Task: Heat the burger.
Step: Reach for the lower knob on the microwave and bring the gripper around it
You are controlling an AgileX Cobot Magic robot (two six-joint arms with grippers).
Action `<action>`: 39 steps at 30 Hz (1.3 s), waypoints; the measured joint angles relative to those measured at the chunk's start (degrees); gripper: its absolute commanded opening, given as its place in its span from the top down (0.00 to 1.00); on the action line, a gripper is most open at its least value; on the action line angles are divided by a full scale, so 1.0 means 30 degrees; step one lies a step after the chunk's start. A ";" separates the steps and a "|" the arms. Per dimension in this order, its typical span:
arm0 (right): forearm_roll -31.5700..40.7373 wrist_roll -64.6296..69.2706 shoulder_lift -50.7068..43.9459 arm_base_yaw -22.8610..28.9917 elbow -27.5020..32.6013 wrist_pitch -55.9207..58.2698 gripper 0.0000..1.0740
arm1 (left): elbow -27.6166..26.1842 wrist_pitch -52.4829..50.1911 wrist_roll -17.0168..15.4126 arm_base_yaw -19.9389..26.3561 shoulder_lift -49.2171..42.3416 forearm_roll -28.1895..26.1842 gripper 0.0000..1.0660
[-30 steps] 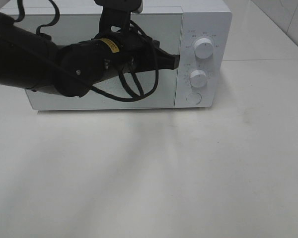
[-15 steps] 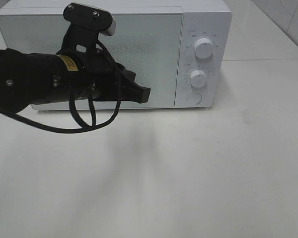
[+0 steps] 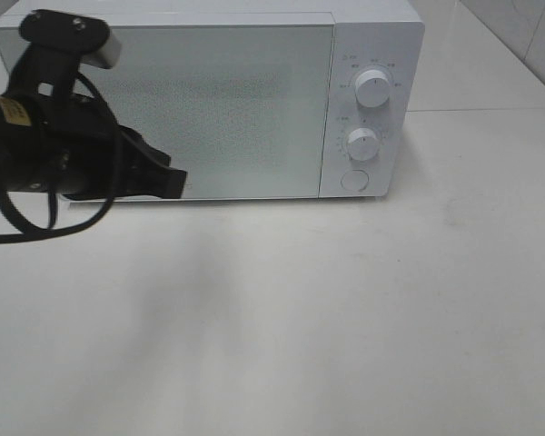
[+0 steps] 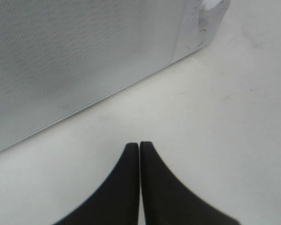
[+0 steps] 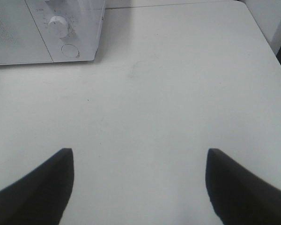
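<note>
Because the burger shows in none of the views, I cannot tell where it is: it is not on the visible counter [image 3: 363, 327], and the microwave [image 3: 378, 36] has its door [image 3: 236, 109] shut and too frosted to see through. I judge that a burger is light, soft and loosely stacked, so a gentle pinch across the bun's sides, low enough to keep the layers together, seems safest; a hard squeeze would crush it. The left gripper [image 3: 176, 182], jaws pressed together on nothing, hangs low before the door's lower left corner, its arm reaching in from the counter's left edge. The right gripper [image 5: 139, 151], jaws spread wide and empty, hovers over the counter's right part, facing bare counter.
</note>
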 measured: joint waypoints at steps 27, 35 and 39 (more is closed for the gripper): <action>0.0000 0.0000 0.0000 0.0000 0.0000 0.0000 0.30 | 0.0019 1.4725 -0.5061 0.9377 -0.6856 0.6207 0.05; 0.0000 0.0000 0.0000 0.0000 0.0000 0.0000 0.30 | 0.0458 1.7380 -0.4794 0.9377 -0.9645 0.6150 0.05; 0.0000 0.0000 0.0000 0.0000 0.0000 0.0000 0.30 | 0.1241 1.7838 -0.4794 0.9377 -1.1765 0.6150 0.05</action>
